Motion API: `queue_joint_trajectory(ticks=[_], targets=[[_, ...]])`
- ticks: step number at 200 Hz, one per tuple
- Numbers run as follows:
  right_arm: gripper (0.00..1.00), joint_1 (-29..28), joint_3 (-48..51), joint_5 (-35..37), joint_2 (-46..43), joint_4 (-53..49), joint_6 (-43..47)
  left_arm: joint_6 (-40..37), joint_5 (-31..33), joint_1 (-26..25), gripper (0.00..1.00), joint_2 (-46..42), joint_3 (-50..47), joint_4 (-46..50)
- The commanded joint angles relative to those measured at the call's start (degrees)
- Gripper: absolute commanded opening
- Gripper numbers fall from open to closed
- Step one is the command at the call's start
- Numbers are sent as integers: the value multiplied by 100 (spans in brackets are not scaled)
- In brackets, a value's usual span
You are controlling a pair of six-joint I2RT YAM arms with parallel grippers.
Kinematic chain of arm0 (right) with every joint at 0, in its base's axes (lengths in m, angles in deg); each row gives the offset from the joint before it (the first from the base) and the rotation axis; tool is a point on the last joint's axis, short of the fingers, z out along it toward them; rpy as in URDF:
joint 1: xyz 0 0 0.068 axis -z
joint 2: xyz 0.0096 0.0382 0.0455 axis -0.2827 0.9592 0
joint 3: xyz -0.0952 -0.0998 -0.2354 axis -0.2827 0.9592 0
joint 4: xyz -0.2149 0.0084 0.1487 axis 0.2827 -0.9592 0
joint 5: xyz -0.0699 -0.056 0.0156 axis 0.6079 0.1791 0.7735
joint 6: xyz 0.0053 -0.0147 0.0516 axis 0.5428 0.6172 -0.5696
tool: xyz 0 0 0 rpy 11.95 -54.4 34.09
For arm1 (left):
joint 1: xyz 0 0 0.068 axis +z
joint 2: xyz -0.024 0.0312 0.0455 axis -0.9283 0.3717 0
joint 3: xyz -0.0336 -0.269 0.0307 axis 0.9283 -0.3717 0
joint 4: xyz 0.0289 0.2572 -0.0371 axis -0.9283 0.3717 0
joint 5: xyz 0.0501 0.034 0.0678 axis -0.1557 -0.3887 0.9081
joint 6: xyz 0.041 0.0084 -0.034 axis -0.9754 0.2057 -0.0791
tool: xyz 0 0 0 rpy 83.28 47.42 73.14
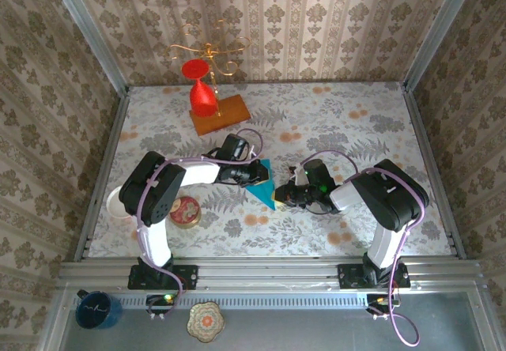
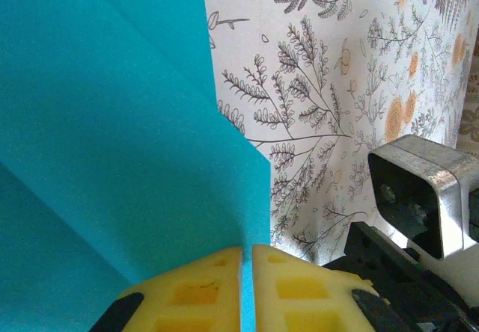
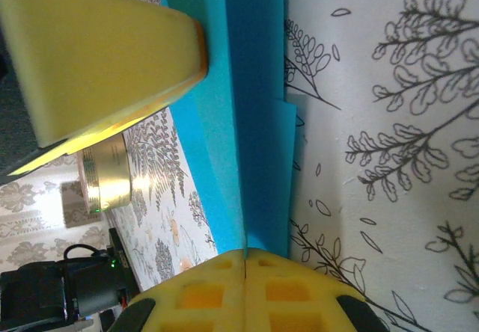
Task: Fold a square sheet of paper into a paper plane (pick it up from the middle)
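Floral tablecloth (image 1: 356, 130) underlies the teal paper (image 2: 112, 123), clamped by right end effector (image 3: 245, 254).

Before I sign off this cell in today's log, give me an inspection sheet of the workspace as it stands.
Surface: floral table cover, nothing spilled seen.
Job's things: teal paper, folded, held by the right arm at mid-table.
Clutter: red glass by orange block, gold wire stand behind them; round tin at the near left.
Jaws: left arm, jaws nearly shut over the paper, not gripping it; right arm, jaws shut on it.
Cables: lilac cables looped along both arms, one trailing past the right base.
Surroundings: patterned wallpaper, metal frame rails, blue mug on the front ledge.
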Motion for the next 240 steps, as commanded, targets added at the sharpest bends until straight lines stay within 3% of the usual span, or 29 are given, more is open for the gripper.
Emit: queue_joint_trajectory(ticks=[1, 240], targets=[[6, -1, 82, 398, 358, -977, 53, -92, -23, 52, 13, 128, 19, 76], [8, 17, -112, 379, 283, -1586, -32, -242, 17, 78, 13, 441, 202, 342]])
